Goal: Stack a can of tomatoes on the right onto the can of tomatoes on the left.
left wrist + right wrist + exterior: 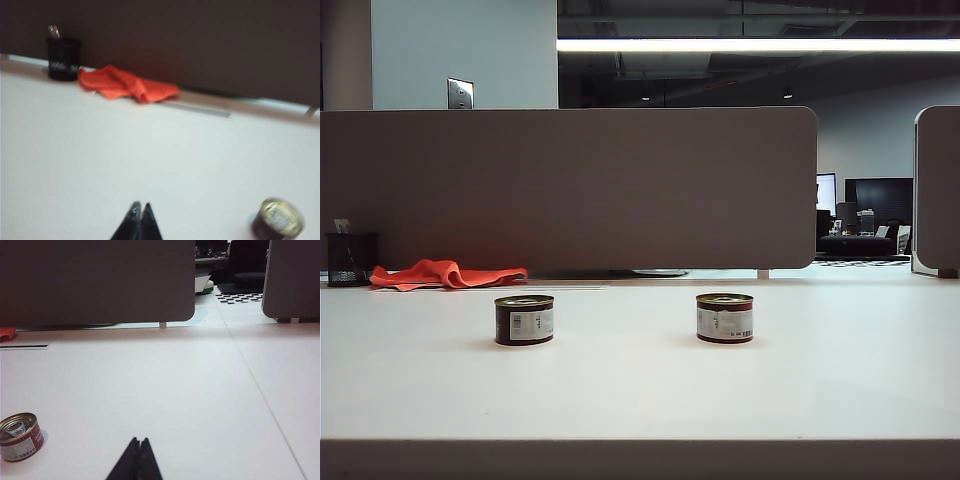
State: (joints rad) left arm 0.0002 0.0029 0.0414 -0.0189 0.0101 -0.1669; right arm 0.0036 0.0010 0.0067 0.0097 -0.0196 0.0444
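Two short tomato cans stand upright and apart on the white table. The left can (pixel 524 319) has a dark label and also shows in the left wrist view as the left can (pixel 277 225). The right can (pixel 725 317) has a red and white label and appears in the right wrist view as the right can (pixel 19 436). My left gripper (pixel 141 205) is shut and empty, well short of the left can. My right gripper (pixel 139 440) is shut and empty too, off to the side of the right can. Neither arm shows in the exterior view.
An orange cloth (pixel 445 274) lies at the back left beside a black mesh pen cup (pixel 351 259). A grey partition (pixel 570 185) runs along the table's far edge, with another panel (pixel 937 190) at the right.
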